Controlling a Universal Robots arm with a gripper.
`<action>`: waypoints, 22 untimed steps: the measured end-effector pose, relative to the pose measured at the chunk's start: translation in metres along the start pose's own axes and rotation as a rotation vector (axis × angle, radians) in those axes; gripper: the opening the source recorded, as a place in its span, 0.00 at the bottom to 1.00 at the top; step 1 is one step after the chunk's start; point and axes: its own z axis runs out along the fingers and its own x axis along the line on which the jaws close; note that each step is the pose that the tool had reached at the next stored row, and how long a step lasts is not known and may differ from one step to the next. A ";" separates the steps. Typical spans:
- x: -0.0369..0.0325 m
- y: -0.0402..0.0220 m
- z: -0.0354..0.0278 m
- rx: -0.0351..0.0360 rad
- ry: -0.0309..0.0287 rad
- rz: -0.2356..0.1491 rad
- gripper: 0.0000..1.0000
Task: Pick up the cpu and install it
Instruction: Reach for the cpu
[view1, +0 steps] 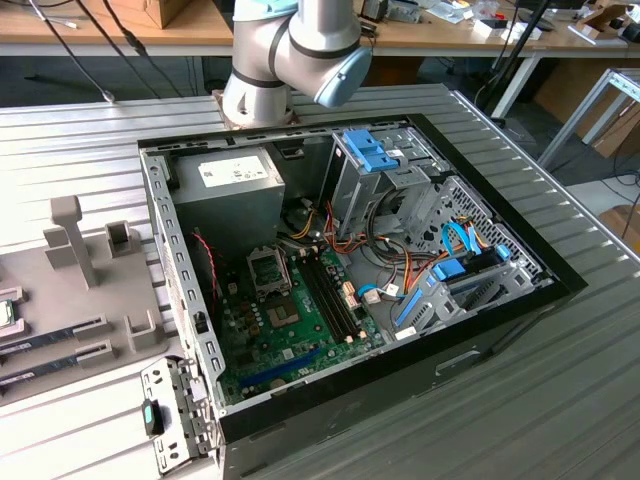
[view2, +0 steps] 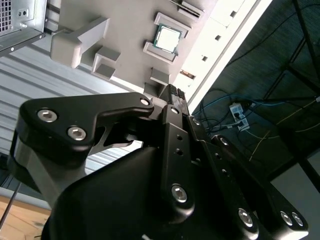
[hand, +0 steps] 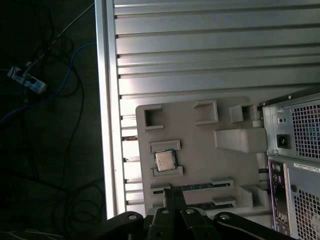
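Fingers (view2: 173, 91) pressed together, empty, pointing toward cpu (view2: 167, 38) in grey tray (view1: 95, 300) at the exterior view's left edge. Advisable: spread first, align square to its edges, keep level.

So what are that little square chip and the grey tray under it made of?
The cpu seems to have a metal lid, silvery and slightly shiny, on a thin green circuit-board rim. The tray is probably matte grey plastic, judging by its dull, even colour and blocky moulded ribs.
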 end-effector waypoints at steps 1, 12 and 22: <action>0.0010 -0.0001 0.0000 0.0000 -0.0001 0.000 0.11; 0.0148 -0.0011 -0.0005 0.0000 -0.0002 0.000 0.11; 0.0261 -0.0020 -0.0009 0.0000 -0.0004 0.000 0.11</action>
